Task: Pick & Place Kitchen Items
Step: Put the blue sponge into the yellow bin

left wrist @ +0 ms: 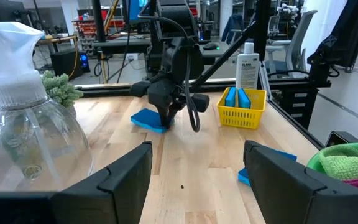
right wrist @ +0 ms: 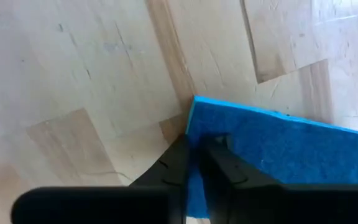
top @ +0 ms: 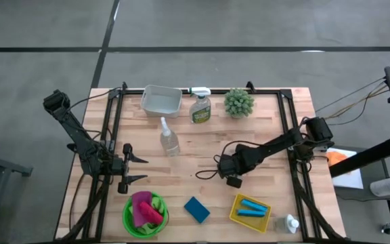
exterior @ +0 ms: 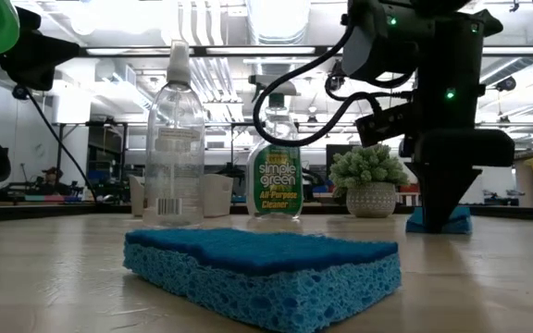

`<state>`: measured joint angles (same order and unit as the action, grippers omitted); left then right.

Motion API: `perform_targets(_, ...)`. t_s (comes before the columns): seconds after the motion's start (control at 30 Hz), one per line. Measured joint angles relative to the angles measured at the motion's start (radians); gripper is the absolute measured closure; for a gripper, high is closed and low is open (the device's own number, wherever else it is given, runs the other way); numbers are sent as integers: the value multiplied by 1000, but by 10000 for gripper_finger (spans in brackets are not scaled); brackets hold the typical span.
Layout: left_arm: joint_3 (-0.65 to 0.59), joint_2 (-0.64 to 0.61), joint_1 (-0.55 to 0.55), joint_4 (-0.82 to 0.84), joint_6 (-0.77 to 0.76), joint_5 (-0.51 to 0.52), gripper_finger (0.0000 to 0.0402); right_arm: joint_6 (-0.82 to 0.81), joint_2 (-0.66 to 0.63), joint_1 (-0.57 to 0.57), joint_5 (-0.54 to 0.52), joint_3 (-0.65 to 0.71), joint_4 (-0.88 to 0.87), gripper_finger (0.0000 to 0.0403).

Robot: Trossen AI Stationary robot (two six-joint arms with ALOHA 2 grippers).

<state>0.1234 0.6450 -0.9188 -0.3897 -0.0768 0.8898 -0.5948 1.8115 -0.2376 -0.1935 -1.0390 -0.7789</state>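
Evidently the right hand (right wrist: 194,155) is pinched on the corner of a blue sponge (right wrist: 278,149) at the surface's (top: 263,135) centre, apparently for lifting toward the yellow basket (top: 235,215) at five o'clock; open board lies between; the left hand (top: 135,169) waits at nine o'clock, fingers apart.

both arms reach over the wooden counter (top: 188,163); green bowl (top: 145,218) with pink cloth (top: 143,207) and blue sponge (top: 196,209) near the front edge, yellow basket (top: 250,212) toward the front right corner, spray bottle (top: 200,106) by the back edge
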Motion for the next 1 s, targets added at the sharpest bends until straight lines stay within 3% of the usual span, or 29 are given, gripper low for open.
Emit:
perform_targets(0.37, 0, 0, 0, 0, 0, 0, 148, 16, -64, -99, -93, -33, 31, 385)
perform_targets(0.8, 0, 0, 0, 0, -2, 0, 147, 204, -160, -302, -137, -36, 445, 385)
perform_targets(1.0, 0, 0, 0, 0, -2, 0, 147, 222, -161, -380, -136, -36, 506, 385)
